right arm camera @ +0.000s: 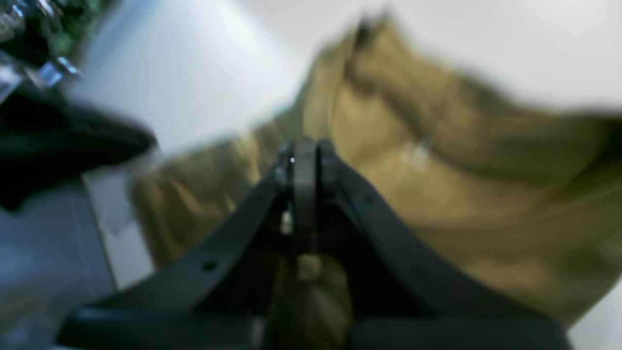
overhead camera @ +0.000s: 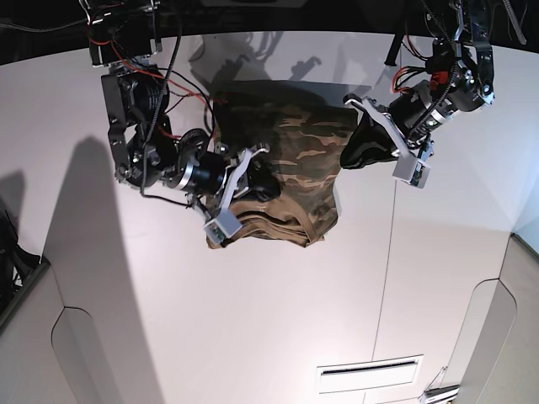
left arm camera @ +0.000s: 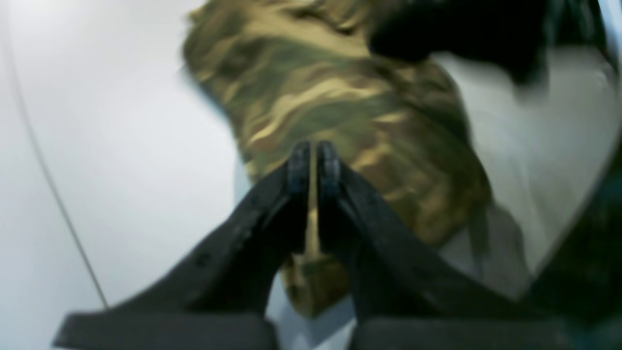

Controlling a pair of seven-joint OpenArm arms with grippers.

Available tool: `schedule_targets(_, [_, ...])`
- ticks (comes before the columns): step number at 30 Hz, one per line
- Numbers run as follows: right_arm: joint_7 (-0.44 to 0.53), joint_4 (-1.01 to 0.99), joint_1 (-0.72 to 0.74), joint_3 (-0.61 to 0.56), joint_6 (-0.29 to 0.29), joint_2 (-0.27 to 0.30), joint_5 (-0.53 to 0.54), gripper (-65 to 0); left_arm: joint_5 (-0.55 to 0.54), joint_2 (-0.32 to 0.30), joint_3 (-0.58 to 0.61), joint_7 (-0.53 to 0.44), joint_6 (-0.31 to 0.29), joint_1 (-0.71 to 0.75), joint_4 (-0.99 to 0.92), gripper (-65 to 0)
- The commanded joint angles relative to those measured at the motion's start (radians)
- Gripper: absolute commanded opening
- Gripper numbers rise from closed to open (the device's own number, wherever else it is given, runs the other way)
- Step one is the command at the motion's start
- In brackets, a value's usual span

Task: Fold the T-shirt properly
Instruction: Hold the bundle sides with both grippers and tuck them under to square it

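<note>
Midway through a fold, both grippers, left [left arm camera: 314, 155] and right [right arm camera: 305, 155], pinch the camouflage T-shirt [overhead camera: 290, 160], apparently to carry its cloth over near the white table's [overhead camera: 253, 320] far edge.
</note>
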Motion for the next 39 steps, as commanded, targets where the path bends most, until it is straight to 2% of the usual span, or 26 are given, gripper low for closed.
schedule_targets(1, [0.046,0.003,-0.004,-0.006,0.004,0.000,-0.013,-65.0,-0.020,0.007,-0.001,-0.024,-0.008,0.006,0.000,-61.4])
schedule_targets(3, [0.095,-0.026,-0.041,-0.015,0.003,0.000,-0.079,-65.0,-0.018,0.024,-0.001,-0.024,-0.025,0.009,-0.045,-61.4])
schedule_targets(6, [0.126,-0.084,-0.060,-0.014,0.003,0.005,-0.117,-65.0,-0.005,0.031,-0.001,-0.052,-0.027,0.008,-0.138,-61.4])
schedule_targets(11, [0.126,-0.142,-0.055,-0.014,0.003,0.006,-0.117,-65.0,0.019,0.031,-0.001,-0.100,-0.035,0.007,-0.264,-61.4])
schedule_targets(16, [0.120,-0.112,-0.055,-0.014,0.003,0.006,-0.080,-65.0,-0.016,0.031,-0.001,-0.102,-0.077,0.005,-0.250,-61.4])
schedule_targets(20, [0.064,-0.001,-0.055,-0.014,0.003,0.005,-0.028,-65.0,-0.052,0.031,-0.024,-0.050,-0.079,0.009,-0.166,-61.4])
schedule_targets(25, [-0.046,0.177,-0.055,-0.014,0.003,0.005,0.006,-65.0,-0.083,0.031,-0.117,-0.016,-0.079,0.024,-0.024,-61.4])
schedule_targets(29, [-0.115,0.229,-0.058,-0.014,0.003,0.006,0.065,-65.0,-0.188,0.031,-0.158,0.099,-0.104,0.028,0.043,-61.4])
schedule_targets(32, [-0.106,0.229,-0.100,-0.014,0.003,0.005,0.068,-65.0,-0.235,0.032,-0.139,0.095,-0.107,0.064,0.043,-61.4])
schedule_targets(39, [-0.042,0.193,-0.198,-0.014,0.011,0.005,-0.003,-65.0,-0.142,0.037,0.019,-0.005,-0.107,0.104,-0.053,-61.4])
